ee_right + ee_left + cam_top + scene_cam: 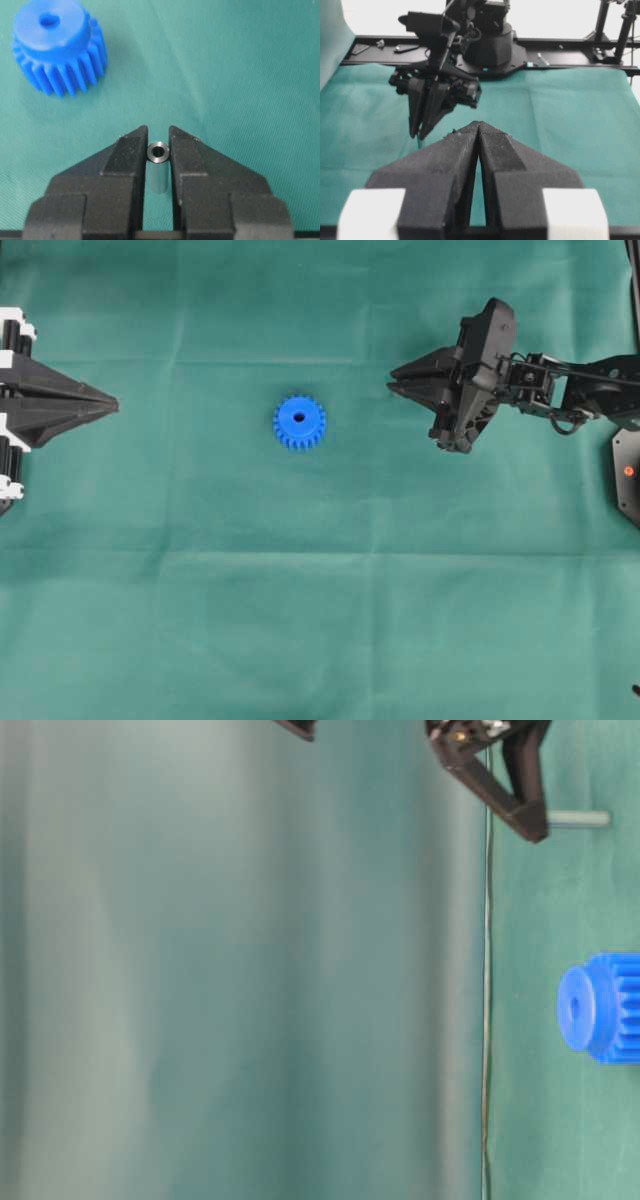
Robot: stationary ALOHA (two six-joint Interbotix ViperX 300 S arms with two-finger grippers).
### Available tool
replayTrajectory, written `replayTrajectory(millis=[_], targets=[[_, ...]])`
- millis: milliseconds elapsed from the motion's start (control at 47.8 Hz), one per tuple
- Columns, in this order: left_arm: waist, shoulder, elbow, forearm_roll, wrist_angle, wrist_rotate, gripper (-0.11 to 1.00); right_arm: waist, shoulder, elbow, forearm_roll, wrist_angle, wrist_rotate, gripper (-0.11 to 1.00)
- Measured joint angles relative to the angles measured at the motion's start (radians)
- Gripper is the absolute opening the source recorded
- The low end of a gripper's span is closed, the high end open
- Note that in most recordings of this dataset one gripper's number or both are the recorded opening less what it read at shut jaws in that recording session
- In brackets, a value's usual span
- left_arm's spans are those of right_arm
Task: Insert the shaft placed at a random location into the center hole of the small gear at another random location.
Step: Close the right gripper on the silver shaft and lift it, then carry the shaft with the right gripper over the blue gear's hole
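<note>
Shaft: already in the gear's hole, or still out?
Out. The shaft sits clamped in the right claw, apart from the small gear, whose center hole shows empty.

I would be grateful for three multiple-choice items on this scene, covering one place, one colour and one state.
1. Where is the shaft?
A. In the gear's hole
B. Between the right gripper's fingers
C. Under the left gripper

2. What colour is the small gear?
A. Red
B. Blue
C. White

3. How is the left gripper?
A. Shut, holding nothing
B. Wide open
C. Shut on the gear

Answers: 1 B, the right wrist view shows the right gripper closed on the pin. 2 B, it is bright blue in every view showing it. 3 A, the left wrist view shows its fingers together with nothing between.
</note>
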Motion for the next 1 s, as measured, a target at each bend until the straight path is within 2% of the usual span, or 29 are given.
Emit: replayTrajectory(millis=[397, 1004], targets=[[0.005, 0.0, 0.002, -0.002, 0.003, 0.0, 0.0, 0.0, -0.187, -0.032, -0.002, 0.173, 0.0, 0.13], [0.005, 0.002, 0.002, -0.002, 0.003, 0.0, 0.0, 0.009, -0.178, -0.081, -0.002, 0.196, 0.0, 0.13]])
